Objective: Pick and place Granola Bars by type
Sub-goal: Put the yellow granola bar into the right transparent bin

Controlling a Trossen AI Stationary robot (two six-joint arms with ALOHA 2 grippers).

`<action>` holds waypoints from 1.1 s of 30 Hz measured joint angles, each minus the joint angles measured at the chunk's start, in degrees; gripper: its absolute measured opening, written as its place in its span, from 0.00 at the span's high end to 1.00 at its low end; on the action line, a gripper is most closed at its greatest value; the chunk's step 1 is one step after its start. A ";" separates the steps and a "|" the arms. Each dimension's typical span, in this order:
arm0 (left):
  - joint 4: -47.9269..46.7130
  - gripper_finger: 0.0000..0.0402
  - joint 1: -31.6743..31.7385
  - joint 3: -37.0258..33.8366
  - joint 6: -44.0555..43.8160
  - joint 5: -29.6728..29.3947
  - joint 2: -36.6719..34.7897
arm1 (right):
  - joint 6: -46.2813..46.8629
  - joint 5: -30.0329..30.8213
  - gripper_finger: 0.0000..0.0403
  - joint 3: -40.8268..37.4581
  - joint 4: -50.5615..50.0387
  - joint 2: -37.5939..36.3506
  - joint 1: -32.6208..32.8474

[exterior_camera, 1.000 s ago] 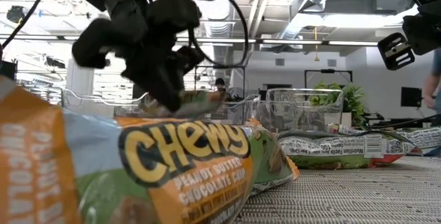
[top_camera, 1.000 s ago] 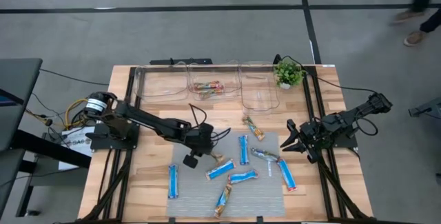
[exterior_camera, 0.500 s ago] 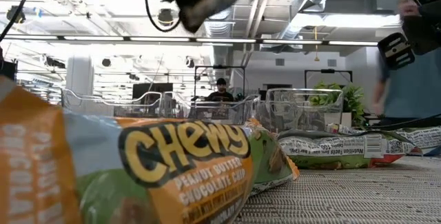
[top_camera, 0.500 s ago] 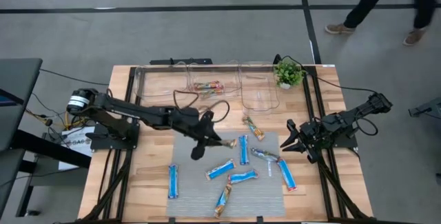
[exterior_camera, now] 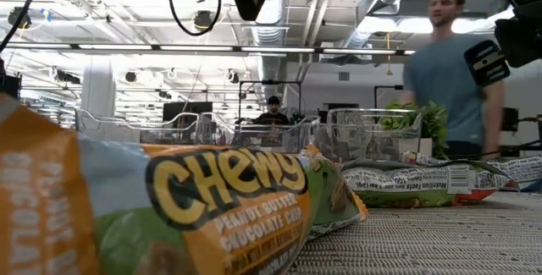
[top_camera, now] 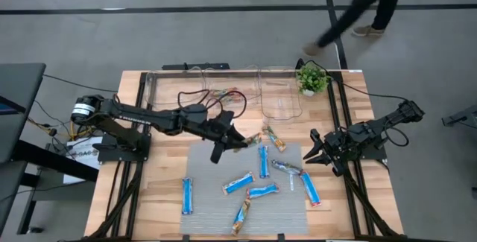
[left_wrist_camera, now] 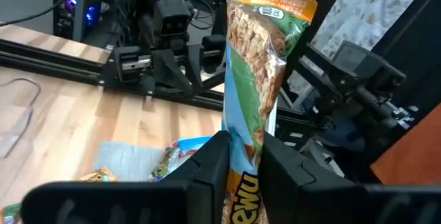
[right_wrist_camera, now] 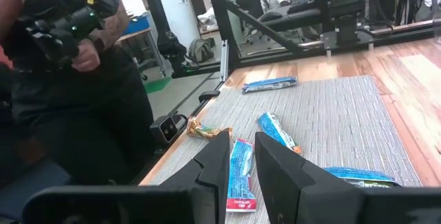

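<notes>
Granola Bars (top_camera: 261, 191) lie on the grey mat (top_camera: 209, 197), near clear bins (top_camera: 279, 104) and a plant (top_camera: 311, 78). One green-and-blue bar (left_wrist_camera: 255, 65) is pinched in the left gripper (top_camera: 237, 141) above the tabletop. Right gripper (top_camera: 313, 153) waits, slightly open.

Wooden table (top_camera: 160, 197) with a grey woven mat (top_camera: 209, 220) at 6 o'clock. On the mat: blue granola bars (top_camera: 262, 161), an orange-brown bar (top_camera: 240, 217) and a silvery-green bar (top_camera: 285, 167). Clear plastic bins (top_camera: 173, 91) span 12 o'clock; a small potted plant (top_camera: 311, 78) stands at 1 o'clock.
</notes>
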 joint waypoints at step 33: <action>-29.36 0.84 22.65 40.38 22.36 4.49 27.72 | 0.00 -0.01 0.85 0.00 0.00 0.02 0.01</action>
